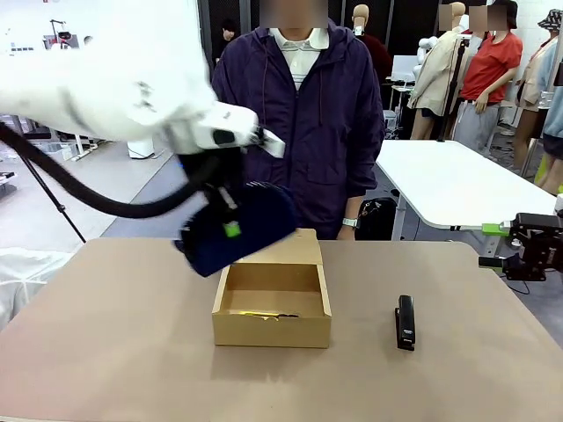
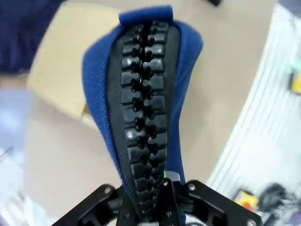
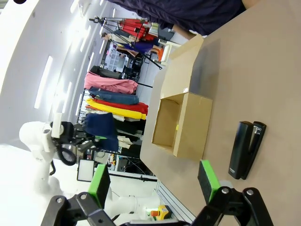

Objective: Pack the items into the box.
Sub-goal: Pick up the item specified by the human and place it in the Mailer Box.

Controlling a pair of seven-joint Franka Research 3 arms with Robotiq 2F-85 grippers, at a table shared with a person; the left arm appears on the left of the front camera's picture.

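Held aloft at ten o'clock of the box (image 1: 273, 332), over its far left corner: navy pouch (image 1: 264, 220), pinched tight in the left gripper (image 1: 230, 230), zipper side toward the wrist camera. At table centre, box open-topped, flap lid tilted back at twelve o'clock. Inside, along the near wall, a slim yellow pen (image 1: 264, 314). At three o'clock of the box, apart from it, a black stapler (image 1: 405, 322) lying flat. At the table's three o'clock edge, right gripper (image 1: 486, 245) spread wide, holding nothing.
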